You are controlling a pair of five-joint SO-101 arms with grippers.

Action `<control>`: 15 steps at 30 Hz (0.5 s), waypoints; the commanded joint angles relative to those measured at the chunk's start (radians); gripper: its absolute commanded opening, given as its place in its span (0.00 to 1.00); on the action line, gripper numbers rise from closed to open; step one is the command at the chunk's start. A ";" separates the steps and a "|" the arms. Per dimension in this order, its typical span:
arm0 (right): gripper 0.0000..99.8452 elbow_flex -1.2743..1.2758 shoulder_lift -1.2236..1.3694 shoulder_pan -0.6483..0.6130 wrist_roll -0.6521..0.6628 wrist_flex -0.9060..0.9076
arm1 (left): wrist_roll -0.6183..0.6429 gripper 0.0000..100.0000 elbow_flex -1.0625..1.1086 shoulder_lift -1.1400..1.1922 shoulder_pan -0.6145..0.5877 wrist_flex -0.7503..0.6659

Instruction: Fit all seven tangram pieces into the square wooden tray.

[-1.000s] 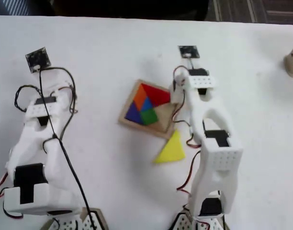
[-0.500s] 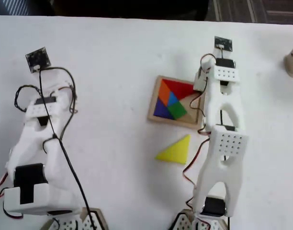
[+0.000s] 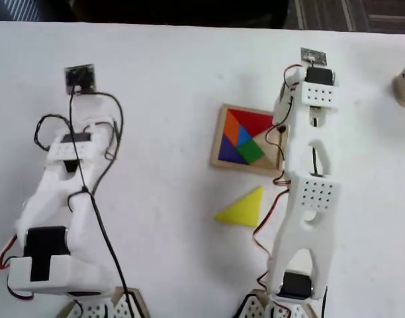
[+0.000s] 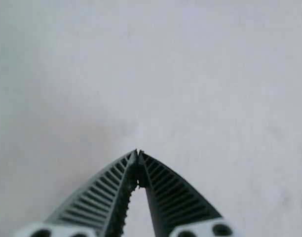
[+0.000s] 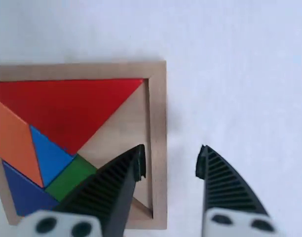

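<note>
**A:** Where did the square wooden tray (image 3: 218,140) sit?

**B:** Flat on the white table (image 3: 163,79), right of centre in the high view, turned slightly so its edges ran a little askew to the table's far edge.

**A:** And inside it?

**B:** A red triangle (image 3: 257,122) lay along the 12 o'clock edge. An orange piece (image 3: 229,131) was toward 10 o'clock, a dark-blue piece (image 3: 227,153) toward 8, and a green piece (image 3: 251,153) near 6. A small light-blue triangle (image 3: 243,138) lay in the middle. A patch of bare wood (image 3: 271,146) stayed open along the 3 o'clock edge.

**A:** The yellow triangle (image 3: 244,208)?

**B:** Outside, flat on the table at the tray's 6 o'clock. It was apart from the rim and just beside the right arm (image 3: 308,205).

**A:** What of the right gripper (image 5: 170,160)?

**B:** Its jaws were released and empty, and they straddled the tray's 3 o'clock rim. One finger (image 5: 114,182) was over the bare wood and the other (image 5: 220,182) over the table outside.

**A:** The left gripper (image 4: 137,155)?

**B:** Its jaws were clenched tip to tip on nothing, over plain table. The left arm (image 3: 63,185) stood well apart at the tray's 9 o'clock.

**A:** Room to move?

**B:** There was open white table from the tray's 9 o'clock round to 12. The right arm crowded the 3 o'clock side.
</note>
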 commanded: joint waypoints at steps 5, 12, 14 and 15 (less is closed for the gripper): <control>0.14 0.126 -0.099 0.035 0.049 0.031 | -0.044 0.02 -0.012 -0.012 0.090 -0.005; 0.14 0.473 -0.321 0.038 0.066 -0.073 | -0.046 0.02 -0.009 -0.012 0.119 -0.005; 0.14 0.637 -0.423 0.039 0.066 -0.160 | -0.046 0.02 -0.009 -0.012 0.119 -0.005; 0.14 0.724 -0.484 0.039 0.068 -0.206 | -0.046 0.02 -0.009 -0.012 0.119 -0.005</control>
